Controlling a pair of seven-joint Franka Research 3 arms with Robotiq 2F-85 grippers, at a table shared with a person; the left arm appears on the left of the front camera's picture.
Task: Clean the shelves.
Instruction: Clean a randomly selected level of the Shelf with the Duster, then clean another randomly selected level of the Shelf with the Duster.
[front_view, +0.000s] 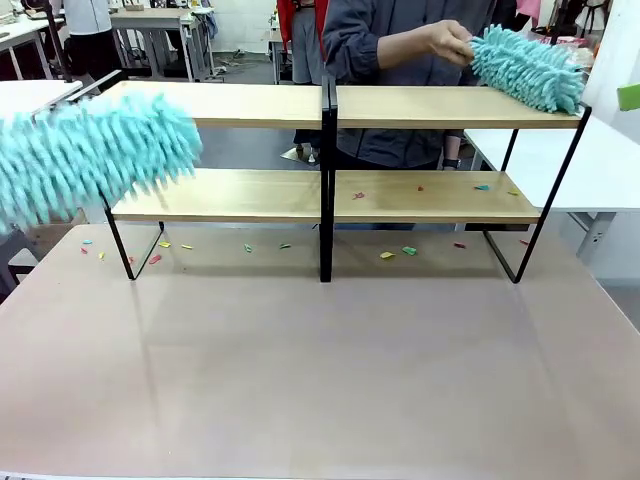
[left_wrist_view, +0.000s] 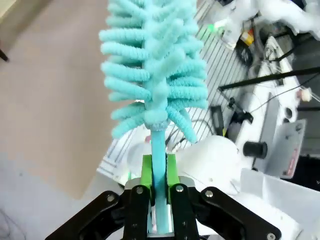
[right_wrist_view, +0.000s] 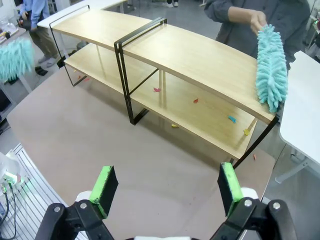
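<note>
The shelves (front_view: 250, 105) (right_wrist_view: 190, 55) stand across the far half of the table, two light-wood tiers on black frames. In the left wrist view my left gripper (left_wrist_view: 159, 200) is shut on the pale blue handle of a fluffy teal duster (left_wrist_view: 155, 65). That duster (front_view: 90, 160) (right_wrist_view: 15, 57) hangs blurred at the shelves' left end, level with the two boards. A person's hand (front_view: 445, 40) holds a second teal duster (front_view: 525, 68) (right_wrist_view: 271, 67) on the top board's right end. My right gripper (right_wrist_view: 166, 185) is open above the table, short of the shelves, with nothing between its fingers.
Small coloured paper scraps (front_view: 408, 250) (right_wrist_view: 231, 119) lie on the lower board and on the brown table (front_view: 320, 400) under the shelves. A white table (front_view: 600, 160) adjoins at the right. The near half of the brown table is free.
</note>
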